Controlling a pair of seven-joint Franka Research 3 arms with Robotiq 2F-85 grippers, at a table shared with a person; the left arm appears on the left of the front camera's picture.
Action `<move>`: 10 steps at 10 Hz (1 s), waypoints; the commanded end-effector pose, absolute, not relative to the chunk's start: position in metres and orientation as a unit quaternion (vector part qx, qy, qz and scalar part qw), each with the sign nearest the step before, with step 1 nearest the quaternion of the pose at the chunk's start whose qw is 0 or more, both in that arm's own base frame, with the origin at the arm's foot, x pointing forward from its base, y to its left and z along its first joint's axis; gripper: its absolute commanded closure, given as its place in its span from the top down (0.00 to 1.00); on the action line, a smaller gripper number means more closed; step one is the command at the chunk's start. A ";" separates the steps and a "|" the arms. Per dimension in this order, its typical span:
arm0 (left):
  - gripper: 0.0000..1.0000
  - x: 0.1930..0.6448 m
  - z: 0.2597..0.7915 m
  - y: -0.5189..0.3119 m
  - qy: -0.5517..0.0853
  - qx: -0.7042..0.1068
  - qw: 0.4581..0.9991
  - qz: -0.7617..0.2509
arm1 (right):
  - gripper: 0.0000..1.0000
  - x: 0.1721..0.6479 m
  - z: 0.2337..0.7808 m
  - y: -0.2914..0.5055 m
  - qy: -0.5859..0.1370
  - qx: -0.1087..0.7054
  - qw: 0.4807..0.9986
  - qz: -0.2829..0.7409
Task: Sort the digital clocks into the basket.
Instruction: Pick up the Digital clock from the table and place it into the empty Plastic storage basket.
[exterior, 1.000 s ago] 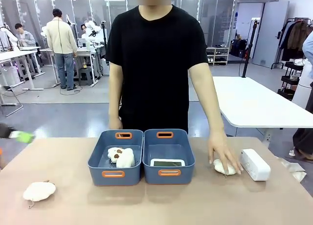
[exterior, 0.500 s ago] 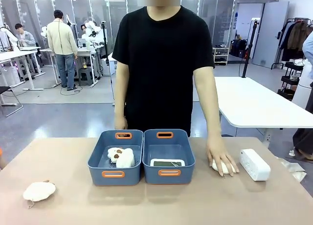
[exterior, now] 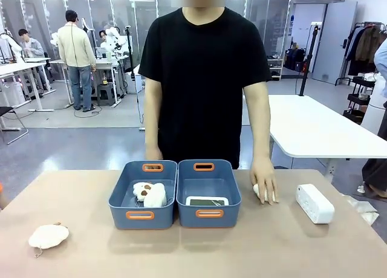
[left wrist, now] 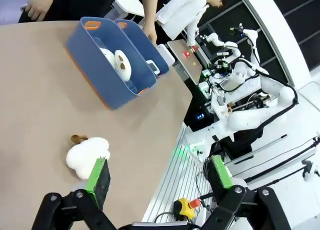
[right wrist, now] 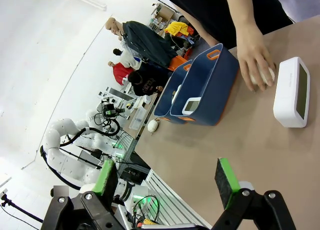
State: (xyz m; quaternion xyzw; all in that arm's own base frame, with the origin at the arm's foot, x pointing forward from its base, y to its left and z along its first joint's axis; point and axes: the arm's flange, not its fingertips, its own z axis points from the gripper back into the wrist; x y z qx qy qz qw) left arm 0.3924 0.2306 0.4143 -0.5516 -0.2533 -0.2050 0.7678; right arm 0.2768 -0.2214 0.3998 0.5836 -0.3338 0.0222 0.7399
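two white clocks. the first clock (exterior: 207, 201) lies flat in the right basket (exterior: 192, 217), against its near wall, display up. the second clock (exterior: 314, 203) sits on the bare table (exterior: 193, 254) near the right edge, apart from both baskets.

two blue baskets stand side by side, touching, at the middle of the table, nearer its far edge. the left basket (exterior: 121, 214) holds white basket plush (exterior: 150, 194), two pieces going by the left wrist view.

two more plush pieces are out on the table. the corner plush (exterior: 48, 235) lies towards the near left corner. the covered plush (exterior: 260, 193) lies under the person's hand (exterior: 265, 182), just beside the right basket, between it and the second clock. the person's other hand (exterior: 154, 152) hangs at the far edge behind the left basket.

two grippers. the left gripper (left wrist: 159, 165) has its jaws wide apart with nothing between them, near the corner plush. the right gripper (right wrist: 165, 167) also has its jaws wide apart and empty, over the table, well short of the second clock.
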 end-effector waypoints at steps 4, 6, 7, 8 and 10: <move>1.00 0.384 0.422 0.225 -0.247 -0.549 0.769 -0.217 | 1.00 0.277 0.402 -0.221 -0.336 0.586 0.737 0.022; 1.00 0.384 0.422 0.225 -0.247 -0.549 0.769 -0.217 | 1.00 0.277 0.402 -0.221 -0.336 0.586 0.737 0.022; 1.00 0.384 0.422 0.225 -0.247 -0.549 0.769 -0.217 | 1.00 0.277 0.402 -0.221 -0.336 0.586 0.737 0.022; 1.00 0.384 0.422 0.225 -0.247 -0.549 0.769 -0.217 | 1.00 0.277 0.400 -0.221 -0.334 0.584 0.740 0.022; 1.00 0.384 0.422 0.225 -0.247 -0.549 0.769 -0.217 | 1.00 0.292 0.420 -0.191 -0.337 0.414 0.843 0.066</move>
